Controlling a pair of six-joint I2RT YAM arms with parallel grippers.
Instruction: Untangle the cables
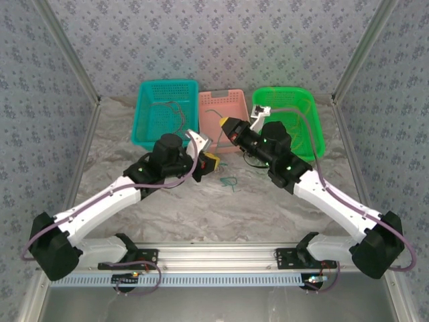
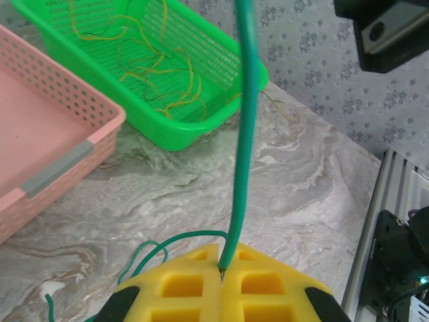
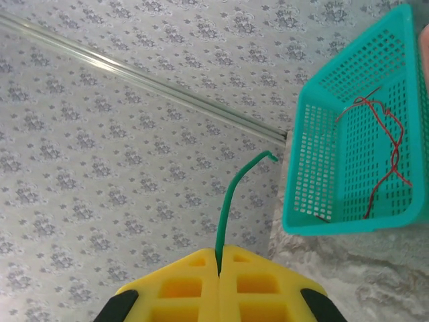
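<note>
Left end effector (image 2: 220,260): fully closed; the two yellow fingers meet along their centre seam and clamp the green cable (image 2: 245,134).
Green cable, left wrist view: leaves the seam at the fingertips and runs almost straight up and away from the left end effector. A slack loop of the same green curls on the worktop (image 2: 301,201), just left of and below the fingertips.
Right end effector (image 3: 219,260): fully closed; the yellow fingers are pressed together and pinch the green cable at the seam.
Green cable, right wrist view: a short free end projects past the fingertips, bends slightly right and finishes in a small hook.
Overhead view: both end effectors sit close together, the left above the worktop in front of the baskets, the right above the pink basket. A small green loop lies on the worktop, just nearer the arm bases than the two end effectors.
Green basket (image 2: 175,136): ahead and right of the left end effector, holding loose yellow-orange cables (image 2: 167,70).
Pink basket (image 2: 80,107): straight ahead of the left end effector, beside the green basket.
Teal basket (image 3: 315,168): left of the right end effector, holding red cables (image 3: 393,155).
</note>
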